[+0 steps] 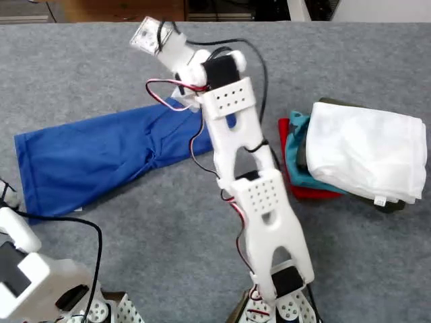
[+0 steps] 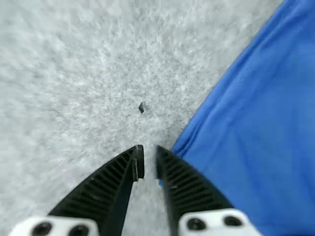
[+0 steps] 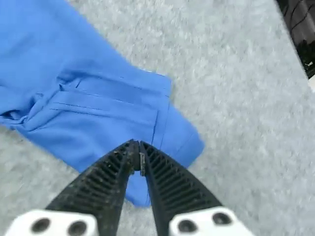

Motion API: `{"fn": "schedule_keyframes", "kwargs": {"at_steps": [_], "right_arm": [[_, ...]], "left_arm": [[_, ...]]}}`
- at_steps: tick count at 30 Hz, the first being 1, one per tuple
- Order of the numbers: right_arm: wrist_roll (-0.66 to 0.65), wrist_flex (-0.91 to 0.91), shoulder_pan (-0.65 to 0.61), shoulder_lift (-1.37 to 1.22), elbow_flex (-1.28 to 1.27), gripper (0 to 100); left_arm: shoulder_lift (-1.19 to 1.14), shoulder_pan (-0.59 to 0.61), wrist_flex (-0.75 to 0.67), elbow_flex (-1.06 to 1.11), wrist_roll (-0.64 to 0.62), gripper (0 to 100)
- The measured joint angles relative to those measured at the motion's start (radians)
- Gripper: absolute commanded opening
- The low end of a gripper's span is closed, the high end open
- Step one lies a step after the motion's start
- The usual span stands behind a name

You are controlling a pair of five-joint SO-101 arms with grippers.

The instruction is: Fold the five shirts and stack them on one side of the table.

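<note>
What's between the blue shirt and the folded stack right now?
In the high view, the right arm crosses the grey table between the blue shirt and the stack; nothing else lies there.

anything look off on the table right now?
Two things. On the right, the teal shirt and red shirt stick out unevenly from under the white shirt. The blue shirt lies as a long slanted strip, bunched mid-length, not yet folded square.

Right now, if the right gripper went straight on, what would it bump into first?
Most likely the blue shirt: the right gripper points straight at it, but depth is unclear.
</note>
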State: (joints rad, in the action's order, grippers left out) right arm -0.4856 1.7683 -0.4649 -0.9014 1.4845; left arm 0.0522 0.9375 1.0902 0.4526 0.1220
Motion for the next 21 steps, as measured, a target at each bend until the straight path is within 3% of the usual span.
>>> {"fn": "schedule_keyframes", "kwargs": {"at_steps": [7, 13, 21], "right_arm": [[0.011, 0.000, 0.015, 0.238, -0.362, 0.5], [0.011, 0.000, 0.140, 0.275, -0.499, 0.4], [0.011, 0.000, 0.265, 0.319, -0.608, 0.4]], "left_arm": [[-0.031, -0.044, 0.322, -0.411, 0.002, 18], [-0.287, -0.137, 0.543, -0.695, 0.066, 18], [-0.681, -0.146, 0.601, -1.045, 0.203, 18]]}}
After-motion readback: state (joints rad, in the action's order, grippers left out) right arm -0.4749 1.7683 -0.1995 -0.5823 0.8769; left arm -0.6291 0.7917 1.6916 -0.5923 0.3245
